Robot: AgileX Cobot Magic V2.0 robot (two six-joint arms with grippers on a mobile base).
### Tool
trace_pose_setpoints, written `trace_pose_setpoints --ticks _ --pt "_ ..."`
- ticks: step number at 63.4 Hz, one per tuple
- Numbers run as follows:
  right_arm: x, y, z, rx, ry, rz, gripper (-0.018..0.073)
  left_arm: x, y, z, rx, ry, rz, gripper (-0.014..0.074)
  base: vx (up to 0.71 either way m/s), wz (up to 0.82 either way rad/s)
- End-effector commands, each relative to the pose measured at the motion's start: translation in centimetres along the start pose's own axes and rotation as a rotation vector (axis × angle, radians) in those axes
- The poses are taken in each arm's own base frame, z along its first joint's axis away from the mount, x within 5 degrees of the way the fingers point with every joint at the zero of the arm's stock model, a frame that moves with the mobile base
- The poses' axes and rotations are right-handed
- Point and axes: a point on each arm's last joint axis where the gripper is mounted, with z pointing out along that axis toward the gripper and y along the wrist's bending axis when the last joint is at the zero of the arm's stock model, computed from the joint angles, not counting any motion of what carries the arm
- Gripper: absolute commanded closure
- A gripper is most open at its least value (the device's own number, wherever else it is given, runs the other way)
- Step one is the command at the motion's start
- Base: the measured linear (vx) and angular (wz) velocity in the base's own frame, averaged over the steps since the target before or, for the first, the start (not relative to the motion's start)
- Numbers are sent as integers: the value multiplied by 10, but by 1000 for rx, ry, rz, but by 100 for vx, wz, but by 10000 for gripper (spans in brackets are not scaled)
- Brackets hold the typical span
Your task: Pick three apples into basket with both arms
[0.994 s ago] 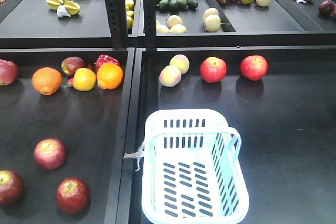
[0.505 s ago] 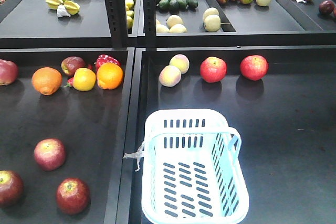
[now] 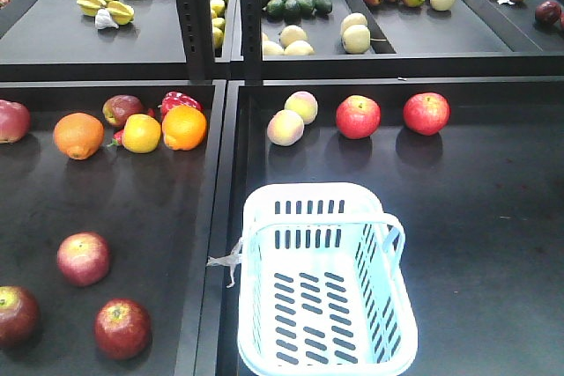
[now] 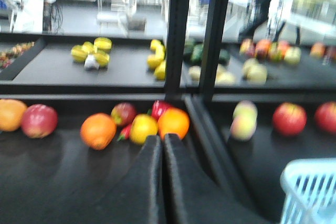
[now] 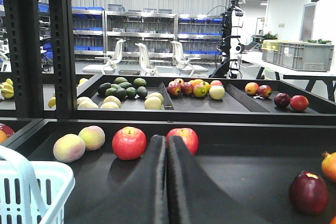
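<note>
Three deep red apples lie at the near left of the left tray: one (image 3: 84, 259), one (image 3: 18, 314) and one (image 3: 122, 328). The pale blue basket (image 3: 300, 191) stands empty at the near edge of the right tray; its corner shows in the left wrist view (image 4: 307, 169) and its rim in the right wrist view (image 5: 52, 170). My left gripper (image 4: 161, 138) is shut and holds nothing, hanging above the left tray and facing the oranges. My right gripper (image 5: 167, 138) is shut and empty too, facing two bright red apples (image 5: 129, 142) (image 5: 185, 137). Neither gripper appears in the front view.
Oranges (image 3: 78, 135) (image 3: 184, 127), a yellow fruit (image 3: 142, 133) and a chilli sit at the back of the left tray. Two peaches (image 3: 285, 127) lie beside the bright red apples (image 3: 358, 116). A black divider wall (image 3: 231, 217) separates the trays. Upper shelves hold more fruit.
</note>
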Motion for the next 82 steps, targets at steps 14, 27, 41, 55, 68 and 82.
trace_pose_setpoints --ticks 14,27,41,55,68,82 --pt "-2 0 -1 7 -63 -7 566 -40 -6 29 46 242 126 603 0 0" --pt "-2 0 -1 7 -63 -7 566 -35 -6 37 61 284 125 599 0 0" --pt "-2 0 -1 7 -63 -7 566 -33 -7 36 69 308 161 477 0 0" --pt "-2 0 -1 7 -63 -7 566 -31 -7 36 73 328 171 136 0 0" --pt "-2 0 -1 7 -63 -7 566 -32 -7 42 94 318 240 -9 0 0" --pt "-2 0 -1 7 -63 -7 566 -30 -26 69 317 291 371 -1 0 0"
